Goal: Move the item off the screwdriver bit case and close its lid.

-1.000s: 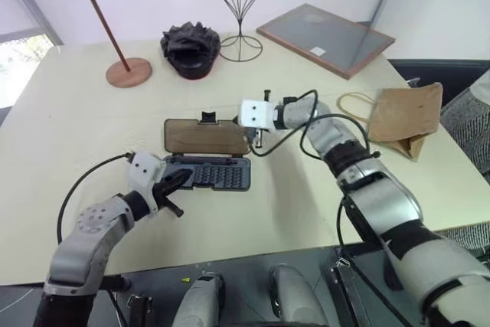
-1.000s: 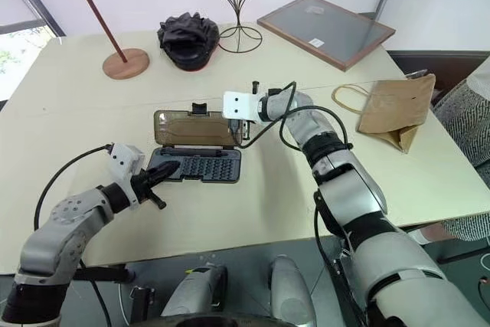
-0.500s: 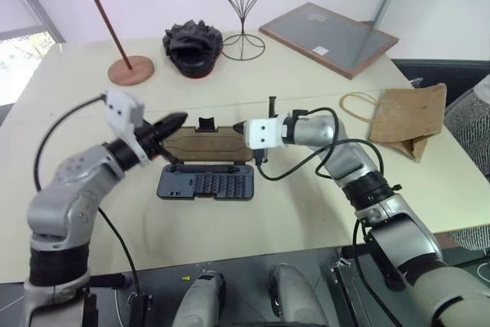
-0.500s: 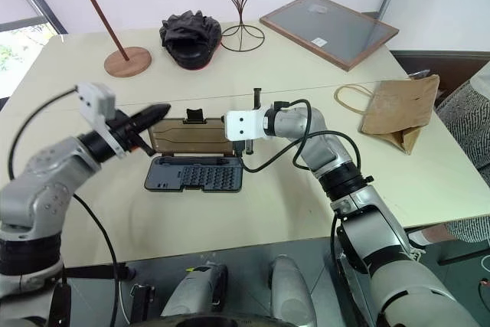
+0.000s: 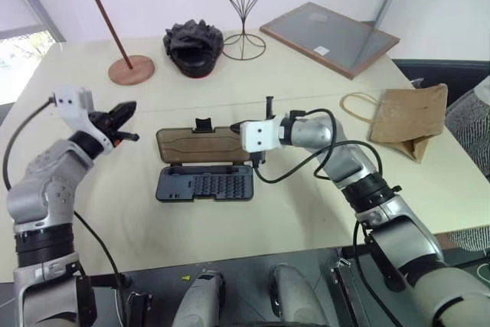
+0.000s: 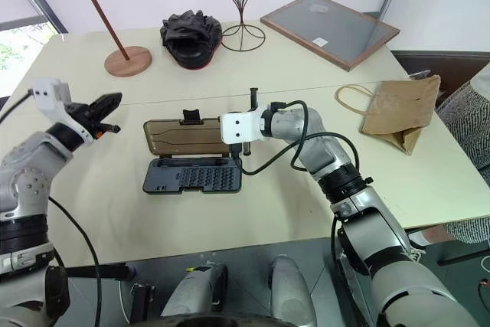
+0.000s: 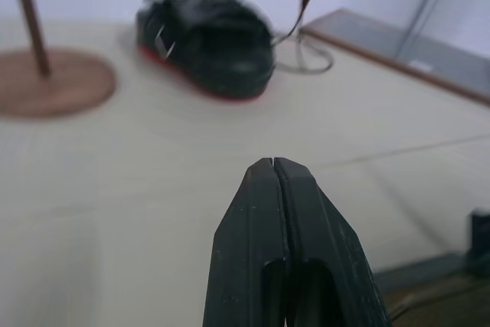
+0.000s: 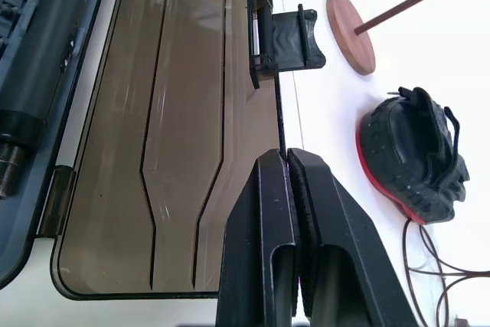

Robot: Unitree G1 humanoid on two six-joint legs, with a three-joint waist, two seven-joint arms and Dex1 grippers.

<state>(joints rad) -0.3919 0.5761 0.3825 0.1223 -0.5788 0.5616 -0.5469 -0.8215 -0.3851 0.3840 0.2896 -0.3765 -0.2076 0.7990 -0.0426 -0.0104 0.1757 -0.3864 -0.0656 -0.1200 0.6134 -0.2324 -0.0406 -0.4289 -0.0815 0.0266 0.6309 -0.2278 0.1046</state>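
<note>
The paper bag (image 5: pixel 404 116) lies aside; the right gripper (image 5: pixel 239 126), fingers together, must flip the open lid (image 5: pixel 203 144); left gripper (image 5: pixel 124 112) is pressed together.

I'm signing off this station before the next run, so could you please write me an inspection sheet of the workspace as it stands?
Surface: cream table, bare in front.
Job's things: screwdriver bit case open, brown lid lying flat behind it; paper bag off the case, at the table's right edge.
Clutter: wooden stand, black ruffled lump, wire stand, framed grey board, all at the back.
Grippers: left gripper shut, empty, left of the case; right gripper shut, at the lid's long edge.
Cables: black cable loops under the right forearm.
Surroundings: white walls; window at left.
</note>
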